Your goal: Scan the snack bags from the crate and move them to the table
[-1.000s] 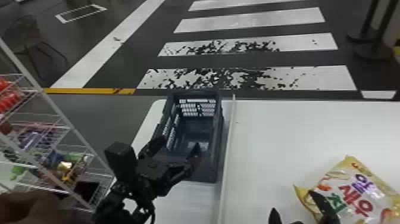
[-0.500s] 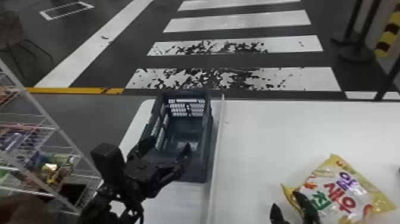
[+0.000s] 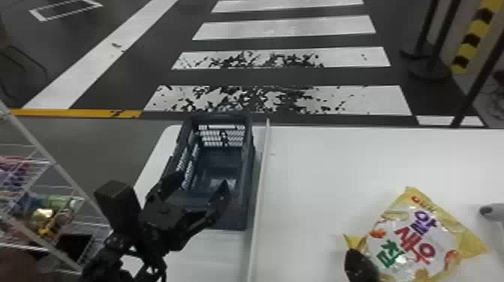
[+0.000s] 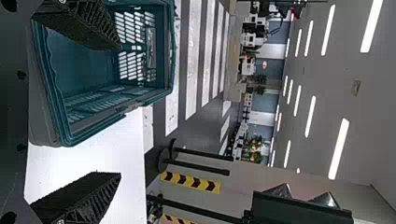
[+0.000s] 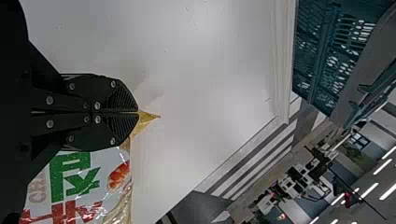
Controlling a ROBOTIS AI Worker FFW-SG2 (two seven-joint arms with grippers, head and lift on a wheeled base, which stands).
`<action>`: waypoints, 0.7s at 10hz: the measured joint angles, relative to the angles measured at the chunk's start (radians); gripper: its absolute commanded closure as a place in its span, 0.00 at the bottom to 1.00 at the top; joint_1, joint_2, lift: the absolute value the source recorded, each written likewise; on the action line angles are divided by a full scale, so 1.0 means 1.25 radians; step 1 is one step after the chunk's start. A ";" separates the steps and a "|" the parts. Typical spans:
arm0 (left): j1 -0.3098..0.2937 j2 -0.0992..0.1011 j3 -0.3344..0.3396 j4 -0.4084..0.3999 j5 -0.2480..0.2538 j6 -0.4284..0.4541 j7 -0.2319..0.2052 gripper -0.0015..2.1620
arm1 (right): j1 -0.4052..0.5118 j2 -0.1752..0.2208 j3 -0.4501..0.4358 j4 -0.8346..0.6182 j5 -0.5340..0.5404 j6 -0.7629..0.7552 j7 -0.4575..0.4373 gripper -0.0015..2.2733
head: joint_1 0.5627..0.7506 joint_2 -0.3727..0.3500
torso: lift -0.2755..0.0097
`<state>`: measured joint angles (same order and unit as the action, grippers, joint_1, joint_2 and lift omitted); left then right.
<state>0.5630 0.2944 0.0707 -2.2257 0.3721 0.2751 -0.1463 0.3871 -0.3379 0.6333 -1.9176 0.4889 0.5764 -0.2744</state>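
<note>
Head view: counting one snack bag (image 3: 416,232), lying flat on the white table (image 3: 322,168), and one crate (image 3: 247,161) over to the left, across one white strip (image 3: 260,195). Also spotting two grippers: left gripper (image 3: 202,180) over the crate's near end, both fingers spread wide, and right gripper (image 3: 357,260) at the bag's left corner. Got one wire rack (image 3: 48,157) at the left edge too, packets on it too jumbled to count.

Left wrist view: seeing two fingers well apart, one in front of the crate, the other in front of the tabletop.

Right wrist view: looking at two fingers pressed together, just above one yellow corner of the snack bag, with its tip poking out past them. Can also make out one crate, well apart, beyond the strip.
</note>
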 measured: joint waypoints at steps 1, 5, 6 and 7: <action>0.000 -0.002 -0.001 0.000 0.000 0.000 -0.002 0.01 | 0.012 -0.006 -0.007 -0.015 0.002 -0.036 -0.011 0.99 | 0.70 0.76 | 0.63; -0.010 -0.014 -0.020 0.005 -0.009 0.002 -0.004 0.01 | 0.079 -0.018 -0.104 -0.211 -0.083 -0.081 -0.032 0.92 | 0.70 0.71 | 0.63; -0.012 -0.015 -0.026 0.003 -0.011 0.002 -0.004 0.01 | 0.089 -0.015 -0.124 -0.255 -0.098 -0.037 -0.026 0.30 | 0.70 0.67 | 0.63; -0.014 -0.016 -0.030 0.000 -0.013 0.003 -0.005 0.01 | 0.097 -0.014 -0.132 -0.291 -0.101 0.032 -0.013 0.02 | 0.70 0.64 | 0.63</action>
<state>0.5458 0.2749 0.0330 -2.2251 0.3564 0.2784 -0.1519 0.5083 -0.3555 0.4688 -2.2811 0.3626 0.6165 -0.2906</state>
